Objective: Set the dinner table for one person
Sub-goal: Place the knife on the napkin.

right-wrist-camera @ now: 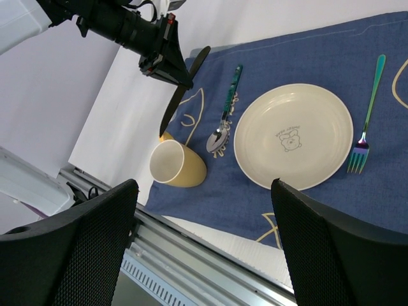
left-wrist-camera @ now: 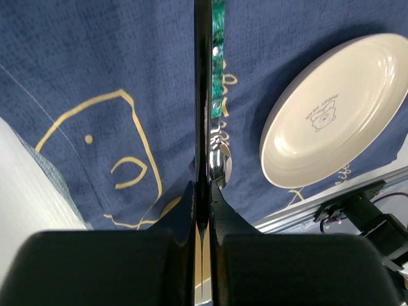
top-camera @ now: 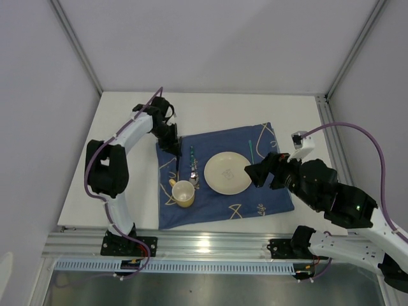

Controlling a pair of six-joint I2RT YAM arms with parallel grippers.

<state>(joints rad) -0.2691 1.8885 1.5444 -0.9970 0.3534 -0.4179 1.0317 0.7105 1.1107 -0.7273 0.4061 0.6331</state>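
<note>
The left end effector (top-camera: pixel 173 149) is clenched on a black knife (right-wrist-camera: pixel 176 105). In its wrist view the two fingers (left-wrist-camera: pixel 185 197) press flat against the blade, which runs straight out between them. The knife hangs tilted to the left of the plate (top-camera: pixel 227 173), beyond the spoon, with its tip pointing down just beside the rim of the cup. Whether the tip touches the cloth cannot be told. The spoon (right-wrist-camera: pixel 226 111), with a teal handle and a shiny bowl, lies on the cloth just left of the plate and parallel to its edge. The pale yellow cup (right-wrist-camera: pixel 175 164) stands upright at the plate's near left, just beside the spoon's bowl. The right end effector (top-camera: pixel 261 169) is released, its jaws spread wide, and hovers at the plate's right edge, holding nothing. The plate itself is cream, with a small printed figure at its centre, and sits in the middle of the cloth. A fork (right-wrist-camera: pixel 368 115) with a teal handle lies on the cloth to the right of the plate, apart from it. The dark blue cloth (top-camera: pixel 255 204), drawn with pale yellow lines, spreads under the plate and all the tableware. Beneath it is the white tabletop (top-camera: pixel 210 111), which reaches well past the plate on every side and ends in a silver frame rail (top-camera: pixel 210 241) at the near edge.
</note>
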